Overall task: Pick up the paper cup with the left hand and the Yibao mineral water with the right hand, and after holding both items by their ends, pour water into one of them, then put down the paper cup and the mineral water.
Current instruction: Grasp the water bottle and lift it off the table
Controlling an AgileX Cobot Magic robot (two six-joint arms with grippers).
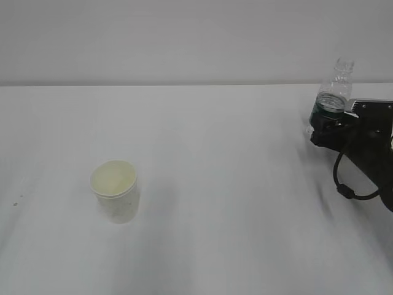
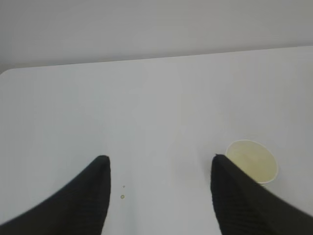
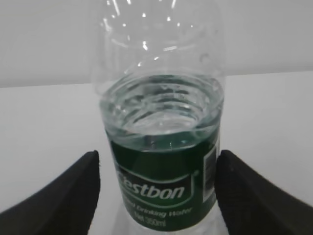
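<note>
right gripper wide open, fingers flanking upright yibao mineral water at label band, not visibly touching; bottle far right on surface. left gripper open, empty; paper cup just right of its right finger, upright, near left.

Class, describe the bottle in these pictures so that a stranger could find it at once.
Start from the white table and look to its far right side, where a black gripper reaches in. Between its fingers stands the bottle: clear ribbed plastic, partly filled with water. Its dark green label with white lettering sets it apart from the plain white paper cup at the left.
</note>
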